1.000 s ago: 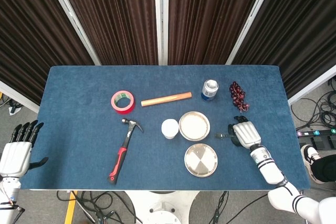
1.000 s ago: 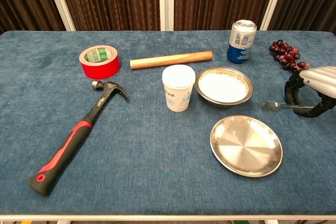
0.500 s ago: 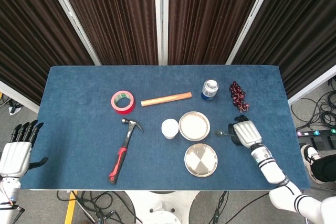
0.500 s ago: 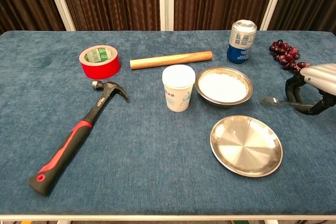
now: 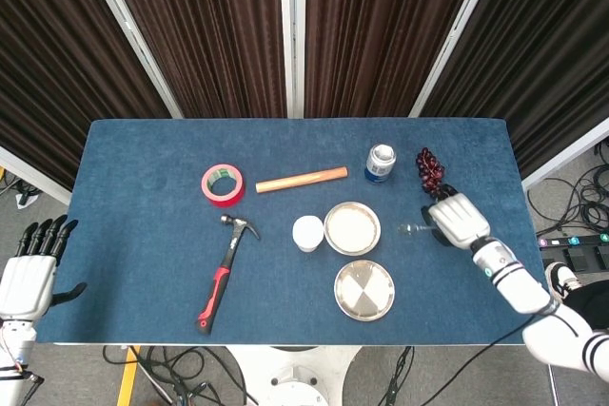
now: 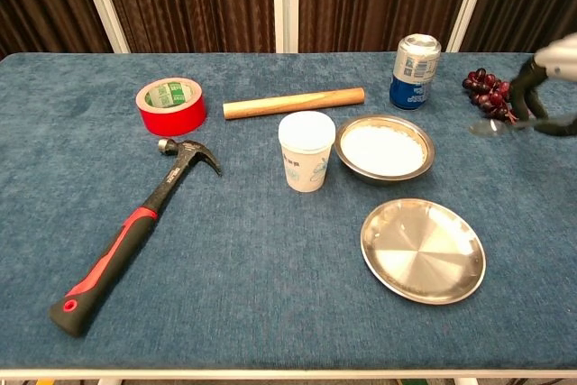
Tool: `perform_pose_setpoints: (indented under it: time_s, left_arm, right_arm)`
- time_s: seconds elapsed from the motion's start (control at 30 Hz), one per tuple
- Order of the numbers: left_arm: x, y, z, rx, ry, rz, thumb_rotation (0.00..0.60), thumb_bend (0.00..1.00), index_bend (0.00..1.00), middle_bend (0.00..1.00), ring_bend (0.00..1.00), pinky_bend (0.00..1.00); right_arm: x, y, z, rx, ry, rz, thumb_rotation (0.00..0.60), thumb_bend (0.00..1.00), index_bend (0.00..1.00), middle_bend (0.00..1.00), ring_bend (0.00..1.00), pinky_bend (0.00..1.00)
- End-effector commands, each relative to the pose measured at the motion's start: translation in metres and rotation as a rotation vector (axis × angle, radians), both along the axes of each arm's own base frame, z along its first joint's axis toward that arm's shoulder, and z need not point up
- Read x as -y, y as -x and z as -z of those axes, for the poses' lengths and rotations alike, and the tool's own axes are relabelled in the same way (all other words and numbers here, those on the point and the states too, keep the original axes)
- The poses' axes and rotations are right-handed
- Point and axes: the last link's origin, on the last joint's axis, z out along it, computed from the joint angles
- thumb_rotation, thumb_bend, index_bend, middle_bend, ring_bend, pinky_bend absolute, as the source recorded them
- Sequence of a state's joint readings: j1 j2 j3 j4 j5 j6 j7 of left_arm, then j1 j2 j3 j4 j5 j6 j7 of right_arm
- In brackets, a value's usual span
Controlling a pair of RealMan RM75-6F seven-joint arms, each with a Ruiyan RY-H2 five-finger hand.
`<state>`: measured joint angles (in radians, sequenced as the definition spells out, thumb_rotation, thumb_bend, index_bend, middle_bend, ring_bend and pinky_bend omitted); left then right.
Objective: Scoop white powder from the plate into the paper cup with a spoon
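Observation:
A metal plate of white powder (image 5: pixel 351 227) (image 6: pixel 384 148) sits at the table's middle, with a white paper cup (image 5: pixel 307 232) (image 6: pixel 306 150) just to its left. My right hand (image 5: pixel 455 220) (image 6: pixel 550 59) holds a small metal spoon (image 5: pixel 414 229) (image 6: pixel 494 127) lifted off the table, its bowl pointing left toward the powder plate, still apart from it. My left hand (image 5: pixel 30 268) hangs open off the table's left edge, holding nothing.
An empty metal plate (image 5: pixel 363 289) (image 6: pixel 423 250) lies in front of the powder plate. A blue can (image 6: pixel 415 71), dark grapes (image 6: pixel 488 92), a wooden rolling pin (image 6: pixel 294 102), red tape (image 6: pixel 170 105) and a red-handled hammer (image 6: pixel 135 224) lie around.
My right hand has lifted the spoon off the table and moved up and farther back; the spoon now hangs in the air. The left hand has not moved.

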<state>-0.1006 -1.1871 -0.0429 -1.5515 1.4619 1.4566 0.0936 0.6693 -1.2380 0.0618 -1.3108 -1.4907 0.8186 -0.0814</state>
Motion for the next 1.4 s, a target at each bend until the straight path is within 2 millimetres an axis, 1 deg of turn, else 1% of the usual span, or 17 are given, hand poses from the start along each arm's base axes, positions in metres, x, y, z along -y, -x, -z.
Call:
perform_pose_setpoints:
  time_s: [0.03,0.07,0.17,0.27,0.37,0.47,0.67,0.8,1.03,1.13,1.27,1.4]
  left_arm:
    - [0.000,0.000,0.000,0.000,-0.001,0.002,0.600,0.08,0.13,0.15,0.05,0.03]
    - [0.000,0.000,0.000,-0.001,-0.001,0.003,0.600,0.08,0.13,0.15,0.05,0.03]
    - [0.001,0.001,-0.001,0.000,-0.002,0.001,0.600,0.08,0.13,0.15,0.05,0.03]
    - [0.002,0.002,-0.001,0.004,-0.004,-0.002,0.600,0.08,0.13,0.15,0.05,0.03]
    - [0.003,0.004,-0.001,0.007,-0.007,-0.007,0.600,0.08,0.13,0.15,0.05,0.03]
    - [0.003,0.005,-0.001,0.009,-0.007,-0.009,0.600,0.08,0.13,0.15,0.05,0.03]
    - [0.002,0.006,0.000,0.018,-0.009,-0.010,0.600,0.08,0.13,0.15,0.05,0.03]
    - [0.002,0.008,0.001,0.023,-0.008,-0.013,0.600,0.08,0.13,0.15,0.05,0.03]
    - [0.003,0.011,0.003,0.029,-0.006,-0.019,0.600,0.08,0.13,0.15,0.05,0.03]
    - [0.004,0.012,0.003,0.032,-0.006,-0.021,0.600,0.08,0.13,0.15,0.05,0.03]
    - [0.005,0.013,0.004,0.033,-0.006,-0.024,0.600,0.08,0.13,0.15,0.05,0.03]
    - [0.005,0.013,0.003,0.031,-0.008,-0.020,0.600,0.08,0.13,0.15,0.05,0.03]
  right_arm:
    - [0.021,-0.040,0.000,-0.069,-0.048,-0.082,0.600,0.33,0.62,0.60,0.23,0.17]
    - [0.026,-0.049,0.005,-0.093,-0.068,-0.100,0.600,0.33,0.62,0.60,0.23,0.17]
    - [0.037,-0.068,0.021,-0.160,-0.115,-0.145,0.600,0.33,0.62,0.60,0.23,0.17]
    - [0.043,-0.082,0.041,-0.215,-0.156,-0.179,0.600,0.33,0.62,0.61,0.24,0.19]
    - [0.047,-0.091,0.057,-0.265,-0.180,-0.212,0.600,0.33,0.62,0.61,0.25,0.19]
    - [0.052,-0.098,0.068,-0.311,-0.181,-0.244,0.600,0.33,0.62,0.61,0.25,0.19]
    - [0.062,-0.105,0.079,-0.403,-0.169,-0.286,0.600,0.33,0.62,0.61,0.25,0.19]
    - [0.064,-0.109,0.086,-0.445,-0.167,-0.307,0.600,0.33,0.62,0.61,0.25,0.19]
    - [0.060,-0.117,0.103,-0.482,-0.166,-0.349,0.600,0.33,0.62,0.61,0.25,0.18]
    - [0.056,-0.121,0.108,-0.465,-0.164,-0.351,0.600,0.33,0.62,0.61,0.25,0.17]
    - [0.051,-0.124,0.107,-0.417,-0.154,-0.342,0.600,0.33,0.62,0.61,0.25,0.17]
    - [0.048,-0.120,0.098,-0.361,-0.131,-0.310,0.600,0.33,0.63,0.61,0.25,0.17]
